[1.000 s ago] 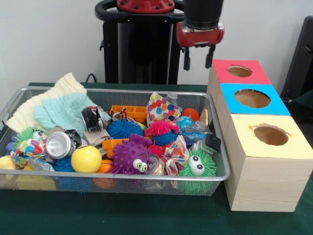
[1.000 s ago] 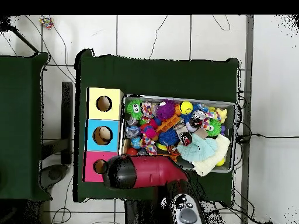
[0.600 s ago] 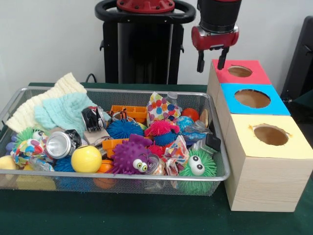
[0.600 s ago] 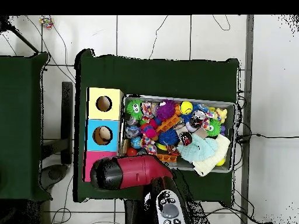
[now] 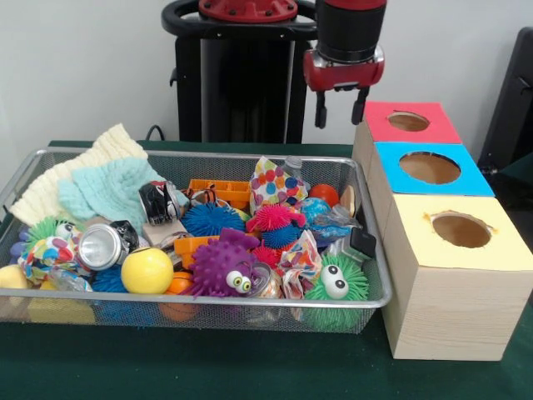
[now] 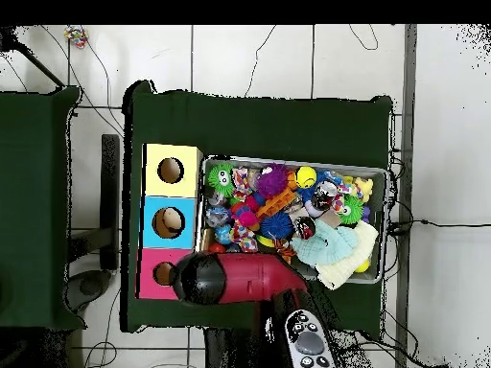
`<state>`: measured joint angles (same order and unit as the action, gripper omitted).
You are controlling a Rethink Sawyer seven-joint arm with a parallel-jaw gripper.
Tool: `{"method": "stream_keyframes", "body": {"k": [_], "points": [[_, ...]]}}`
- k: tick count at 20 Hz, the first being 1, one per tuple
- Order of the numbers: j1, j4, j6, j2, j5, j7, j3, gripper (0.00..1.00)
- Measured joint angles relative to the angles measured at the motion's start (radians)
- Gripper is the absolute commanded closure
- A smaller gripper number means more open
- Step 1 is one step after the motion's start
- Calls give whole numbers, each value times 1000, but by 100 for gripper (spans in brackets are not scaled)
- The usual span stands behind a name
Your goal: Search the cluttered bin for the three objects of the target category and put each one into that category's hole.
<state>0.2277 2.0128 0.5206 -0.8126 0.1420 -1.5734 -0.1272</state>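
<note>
Green-clothed table (image 5: 250, 375): wire bin (image 5: 366, 302) crammed with toys, beside red (image 5: 408, 122), blue (image 5: 430, 167), yellow (image 5: 460, 230) holes. Gripper (image 5: 340, 102) hovers beside red hole, fingers parted, empty. Target category unclear; blue hole seems occupied.

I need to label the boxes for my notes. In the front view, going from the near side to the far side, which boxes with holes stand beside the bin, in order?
yellow-topped box → blue-topped box → red-topped box
</note>
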Motion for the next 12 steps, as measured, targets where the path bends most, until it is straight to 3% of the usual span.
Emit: {"method": "stream_keyframes", "body": {"k": [12], "points": [[27,-64,26,21,-5,0,0,0]]}}
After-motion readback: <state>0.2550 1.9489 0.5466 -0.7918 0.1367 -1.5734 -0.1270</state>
